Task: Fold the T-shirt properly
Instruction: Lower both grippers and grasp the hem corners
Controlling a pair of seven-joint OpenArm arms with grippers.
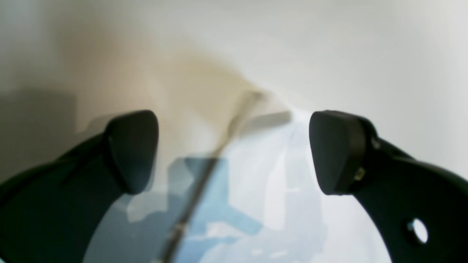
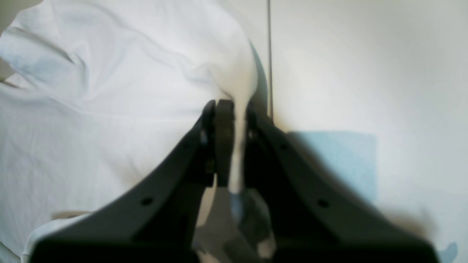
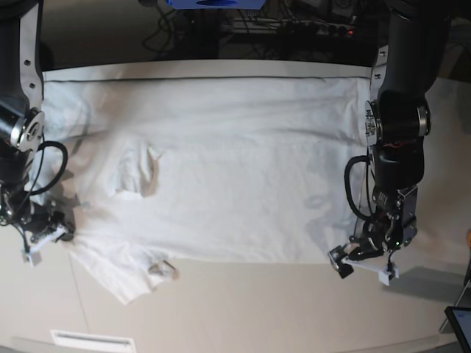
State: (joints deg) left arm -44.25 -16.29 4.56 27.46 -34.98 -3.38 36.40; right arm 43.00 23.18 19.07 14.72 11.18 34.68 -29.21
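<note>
The white T-shirt lies spread wide across the table, wrinkled, with a small bunched fold on its left part. At the shirt's left edge in the base view, my right gripper is low on the cloth. The right wrist view shows this gripper shut on a pinched ridge of the T-shirt. My left gripper hangs at the shirt's lower right hem with its jaws wide apart. In the blurred left wrist view its fingers hold nothing, and this gripper stands open over a pale surface.
The off-white tabletop runs bare along the front, with a thin dark seam beside the cloth. Cables and equipment crowd the back edge. A white strip lies at the front left; a dark screen corner shows at the front right.
</note>
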